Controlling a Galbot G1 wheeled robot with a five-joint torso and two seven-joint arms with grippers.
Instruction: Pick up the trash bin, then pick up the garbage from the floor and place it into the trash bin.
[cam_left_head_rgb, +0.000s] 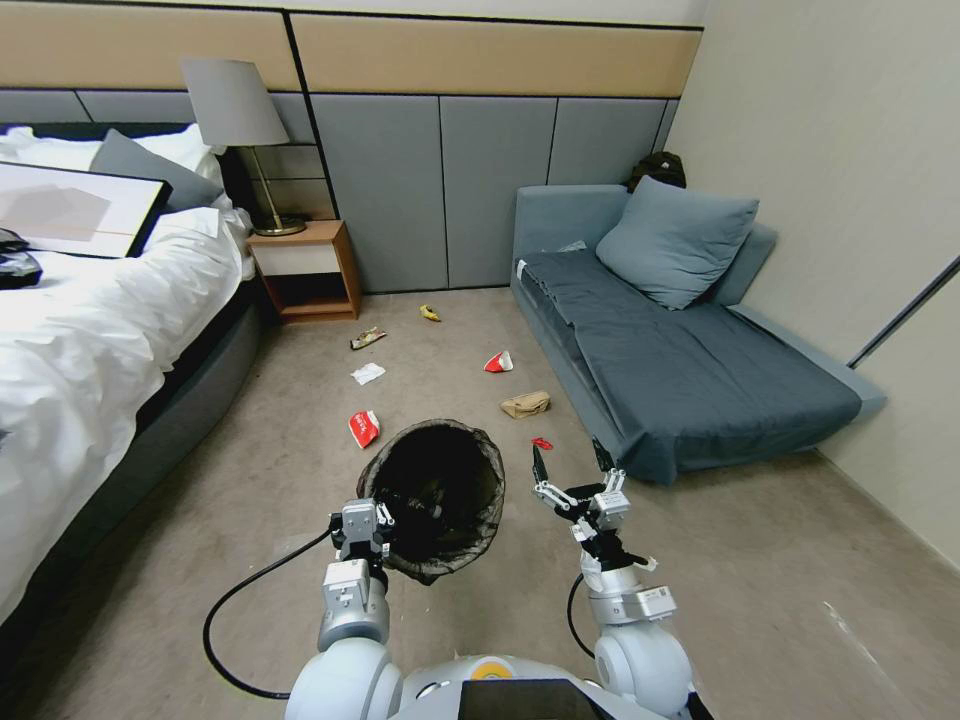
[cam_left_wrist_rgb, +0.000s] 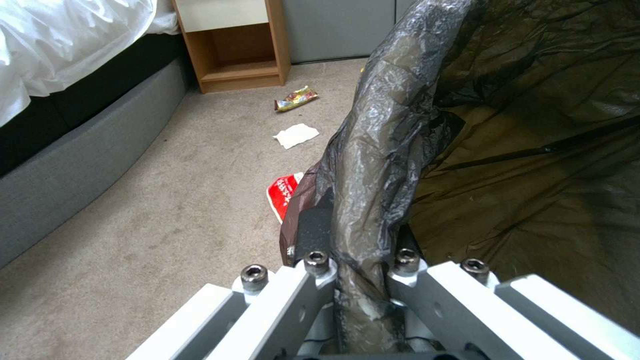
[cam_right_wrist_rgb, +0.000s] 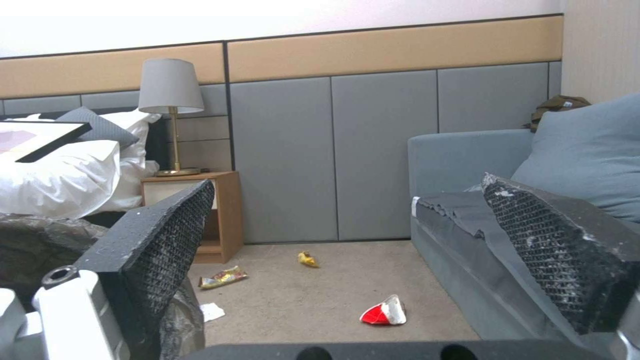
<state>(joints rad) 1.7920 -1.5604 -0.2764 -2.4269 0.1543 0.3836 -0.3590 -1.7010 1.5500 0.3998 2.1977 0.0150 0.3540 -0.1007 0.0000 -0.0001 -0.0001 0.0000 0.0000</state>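
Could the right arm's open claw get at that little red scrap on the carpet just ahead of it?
Probably yes. The right gripper hangs open above bare carpet, and the small red scrap lies just beyond its fingertips with nothing between; it would need to lower.

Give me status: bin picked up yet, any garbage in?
Done: left gripper is shut on the trash bin rim, clamped over the liner. In hand: right gripper is open and empty near the sofa. Left: litter remains on the carpet, including the red wrapper, white tissue, tan paper bag and yellow wrapper.
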